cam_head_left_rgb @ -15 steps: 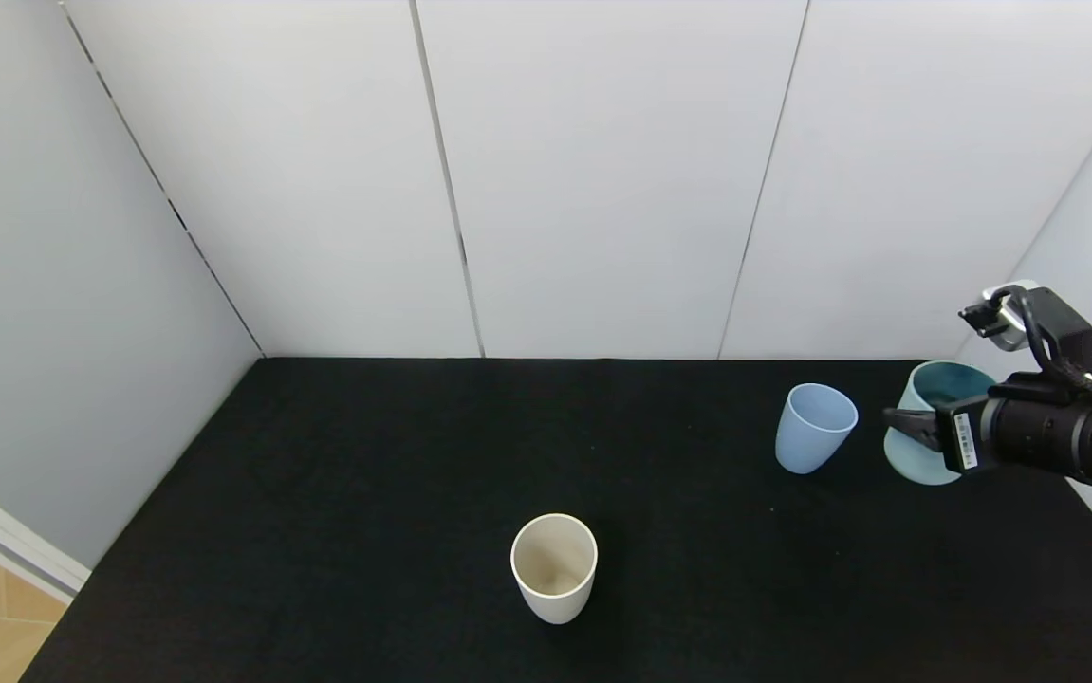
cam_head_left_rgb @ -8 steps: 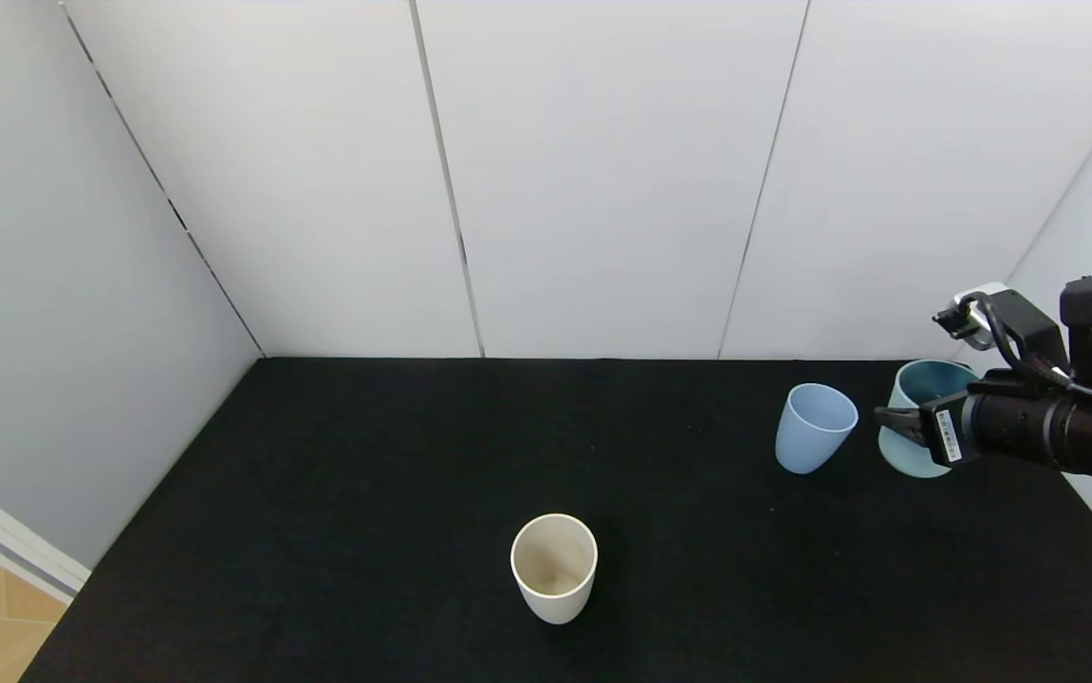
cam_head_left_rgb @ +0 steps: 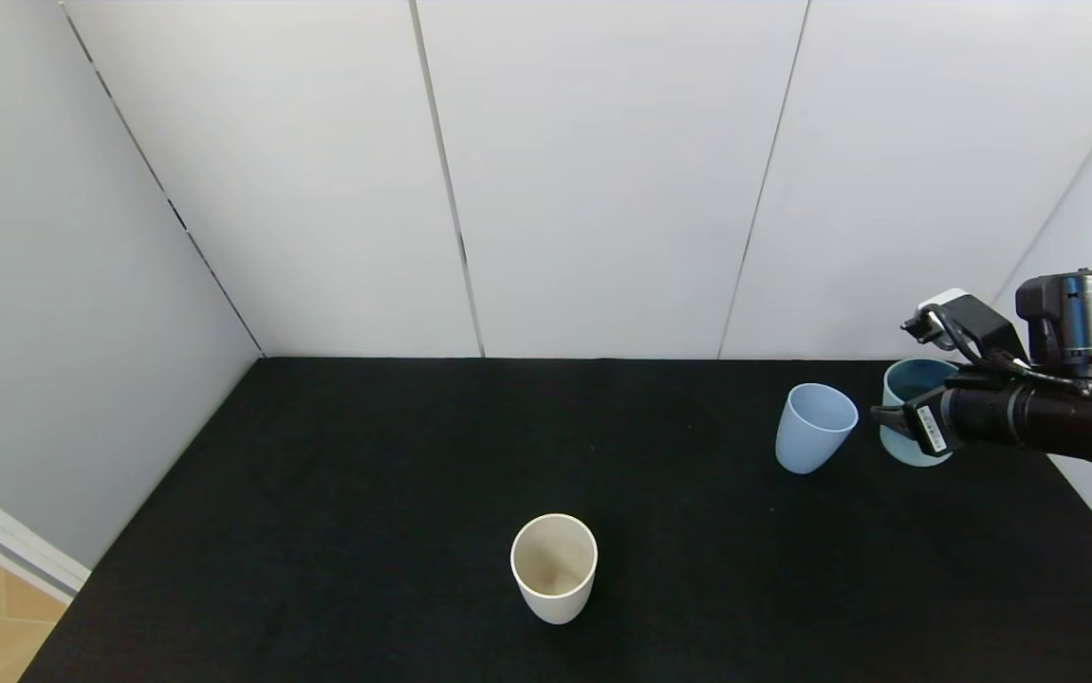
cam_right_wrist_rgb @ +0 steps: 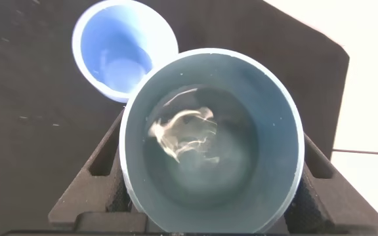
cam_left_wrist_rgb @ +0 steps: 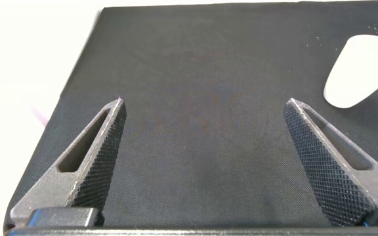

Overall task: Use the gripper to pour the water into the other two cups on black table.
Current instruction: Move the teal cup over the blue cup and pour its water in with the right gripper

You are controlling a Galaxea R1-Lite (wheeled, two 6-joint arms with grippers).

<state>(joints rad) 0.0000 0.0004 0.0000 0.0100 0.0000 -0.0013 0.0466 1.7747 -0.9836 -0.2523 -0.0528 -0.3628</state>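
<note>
While gripping, right end effector (cam_head_left_rgb: 890,419) pinched on teal cup (cam_right_wrist_rgb: 212,141) of water (cam_right_wrist_rgb: 182,134); left end effector (cam_left_wrist_rgb: 205,164) spread wide.

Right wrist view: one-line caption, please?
Right gripper holds the teal cup of water beside the blue cup.

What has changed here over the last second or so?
The right gripper, shut on the teal cup with water in it, has carried it a little leftward, toward the blue cup. The blue cup and the cream cup stayed put on the black table.
</note>
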